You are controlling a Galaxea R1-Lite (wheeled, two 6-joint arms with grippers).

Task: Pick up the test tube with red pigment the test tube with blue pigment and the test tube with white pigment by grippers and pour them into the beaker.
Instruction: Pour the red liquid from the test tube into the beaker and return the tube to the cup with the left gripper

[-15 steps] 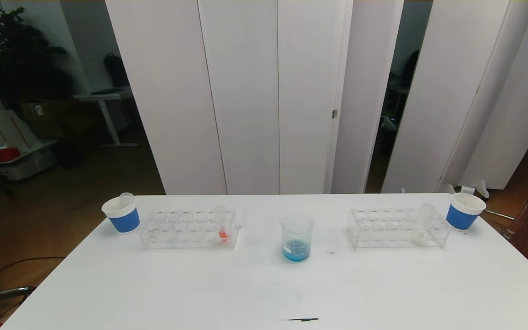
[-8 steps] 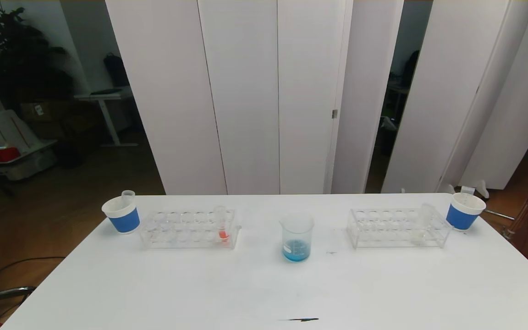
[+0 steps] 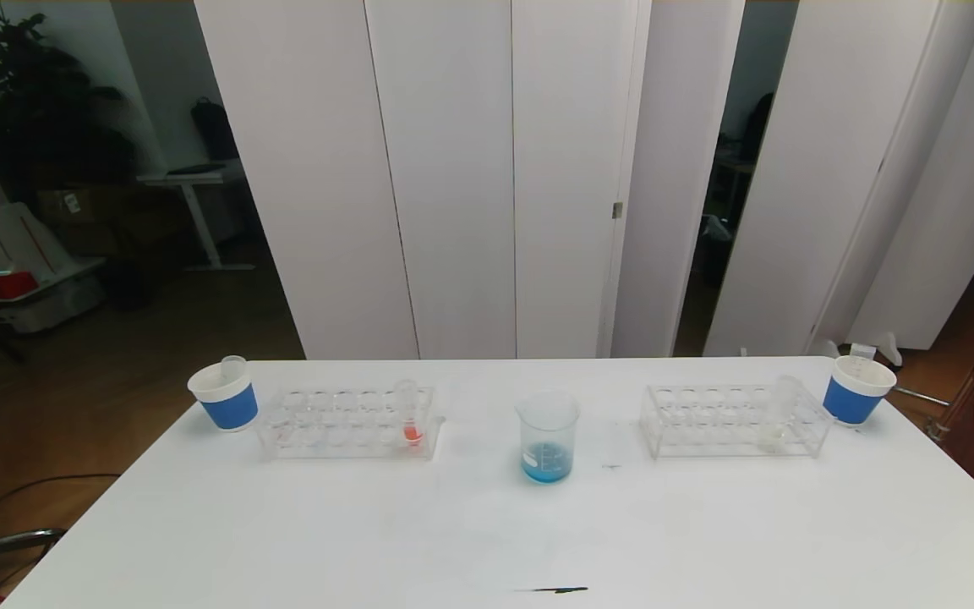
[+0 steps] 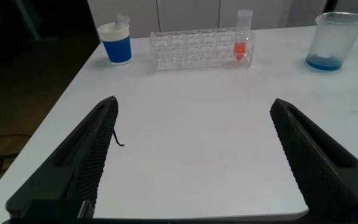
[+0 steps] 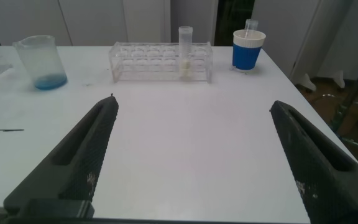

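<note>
The white tabletop (image 3: 487,524) filled the lower half of the head view and carried every item in one row across its far part, presumably so that each arm could reach its own side. Two clear tube racks flanked the centre: the left rack (image 3: 350,423) at centre left and the right rack (image 3: 734,419) at centre right. The beaker (image 3: 548,436) stood upright between them at frame centre, well apart from both, a placement that let either arm pour into it; a shallow layer of blue liquid already lay at its bottom, which suggested the blue pigment had been poured. A blue-and-white paper cup (image 3: 223,395) sat just beside the outer end of the left rack with an apparently empty tube standing in it, and a second cup (image 3: 857,390) sat just beside the outer end of the right rack, likely as bins for spent tubes. The test tube with red pigment (image 3: 408,413) stood upright in the left rack at its end nearest the beaker. The test tube with white pigment (image 3: 777,413) stood upright near the outer end of the right rack. No tube with blue pigment was visible in either rack. The left hand (image 4: 194,162) and the right hand (image 5: 194,158), each filling the lower part of its wrist view, hung released and empty over the near tabletop, well apart from the racks.
</note>
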